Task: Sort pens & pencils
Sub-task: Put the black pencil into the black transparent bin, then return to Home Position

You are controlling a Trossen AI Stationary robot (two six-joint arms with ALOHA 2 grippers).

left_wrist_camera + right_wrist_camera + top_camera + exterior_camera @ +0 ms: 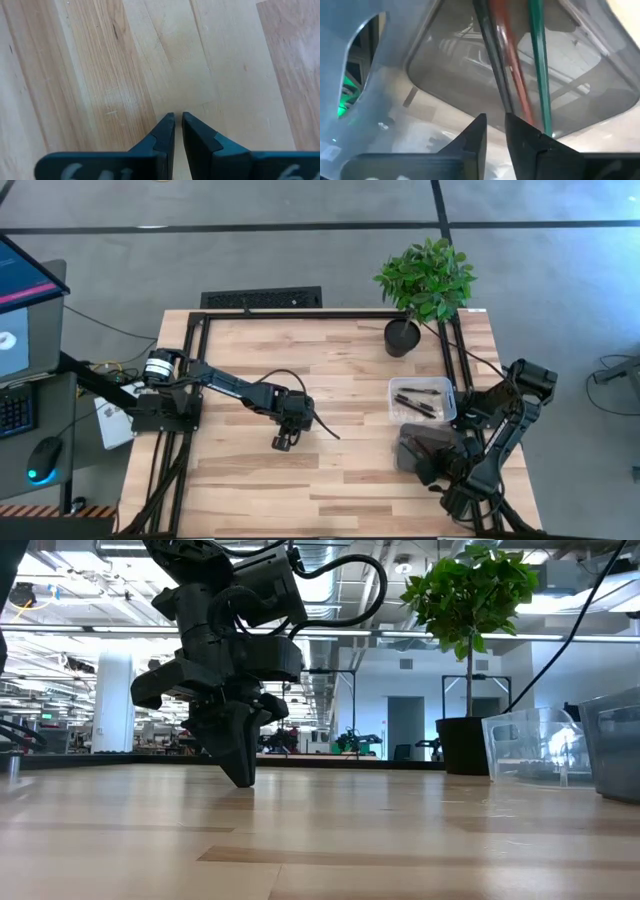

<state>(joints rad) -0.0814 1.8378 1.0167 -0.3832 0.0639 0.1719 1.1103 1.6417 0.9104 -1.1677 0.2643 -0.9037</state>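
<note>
A clear bin [447, 392] at the wooden counter's [330, 470] right side holds several dark pens & pencils [417, 402]. Just nearer, the right pincer [494, 127] sits nearly closed inside a grey bin [408, 448], over three sticks. The left pincer [178, 123], mid-counter, is nearly closed, empty.

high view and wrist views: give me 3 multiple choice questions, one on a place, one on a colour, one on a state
1. Where is the potted plant?
A. far right corner of the table
B. near left corner
C. table centre

2. What colour is the bin holding the pens?
A. red
B. clear
C. yellow

3. How are the left gripper's fingers?
A. wide open
B. nearly closed on nothing
C. clamped on a pen

Answers: 1 A, the high view shows it there. 2 B, pens show through it. 3 B, the left wrist view shows a narrow empty gap.
</note>
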